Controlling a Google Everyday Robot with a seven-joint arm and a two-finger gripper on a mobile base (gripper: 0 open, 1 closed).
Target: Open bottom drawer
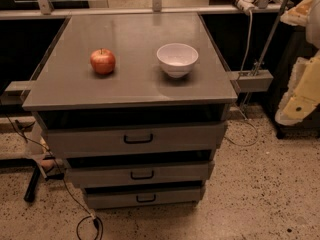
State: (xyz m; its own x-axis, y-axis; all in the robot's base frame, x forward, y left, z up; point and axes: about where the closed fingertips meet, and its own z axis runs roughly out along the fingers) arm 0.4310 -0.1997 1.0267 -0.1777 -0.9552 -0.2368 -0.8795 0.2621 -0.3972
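The gripper (289, 115) hung at the right edge of the view, at the lower end of the pale arm. It was off the right side of the cabinet (130, 91) and well above the level of the cabinet's top. It was spread fully open.

The bottom drawer (110, 200) sat lowest in the cabinet's front, just above the floor (260, 194) and under the mid-sized drawer (100, 176). From the gripper it lay down and to the left, well apart, and the coming reach appeared to turn on that relation.

The drawer's front panel ran level, parallel to the cabinet's front edge, and faced out towards the camera. Its small black handle (146, 198) lay level at the panel's centre, so a pull would likely go straight out from the front. The drawer looked not yet drawn out.
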